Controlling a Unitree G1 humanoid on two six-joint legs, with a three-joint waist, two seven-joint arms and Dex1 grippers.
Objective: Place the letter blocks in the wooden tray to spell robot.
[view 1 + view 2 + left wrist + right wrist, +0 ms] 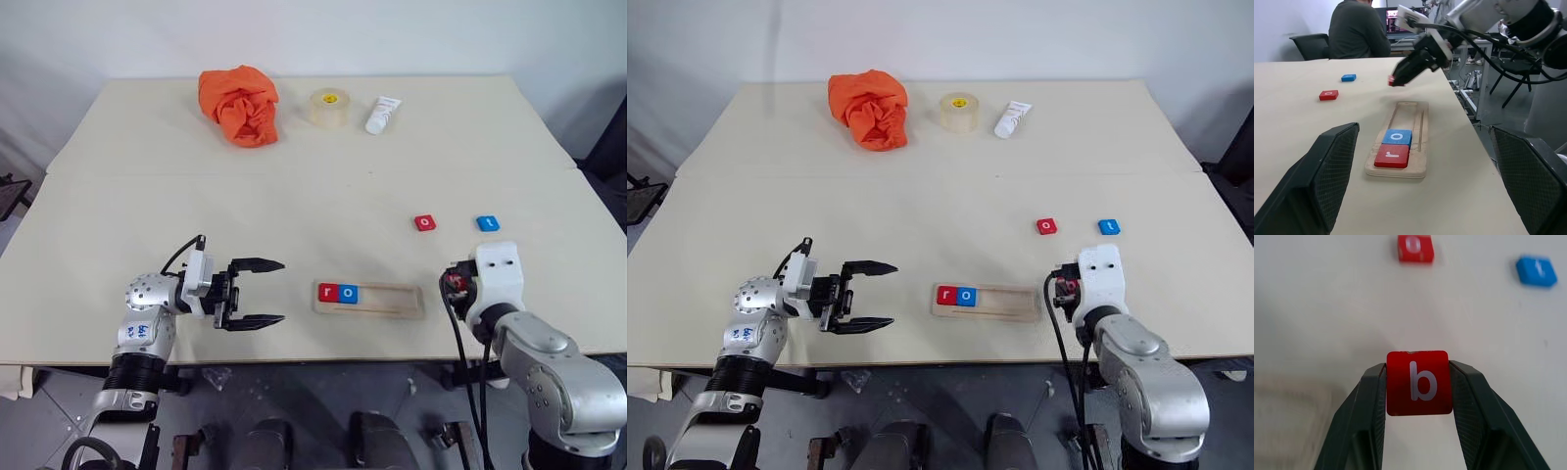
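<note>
Holding the red b block [1419, 382] pinched between its two fingers [1371, 406], the right gripper [1398, 78] hovers above the bench [294, 196], near the empty end of the tray [392, 300]. The tray lies between the two grippers. Its first two slots are filled: the red r block [327, 292], then the blue o block [348, 293] touching it. Three slots are vacant.

Remaining work, judged from this layout: seat b beside the blue o, then fetch the red o block [424, 222] and the blue t block [487, 223]. Both lie loose on the bench beyond the right fingers, well apart from each other.

The left gripper [257, 292] has its fingers spread and empty, aimed at the filled end of the tray.

An orange cloth [240, 105], a tape roll [328, 107] and a white tube [382, 114] sit at the far edge, well clear. Nothing blocks the path to the vacant slots.
</note>
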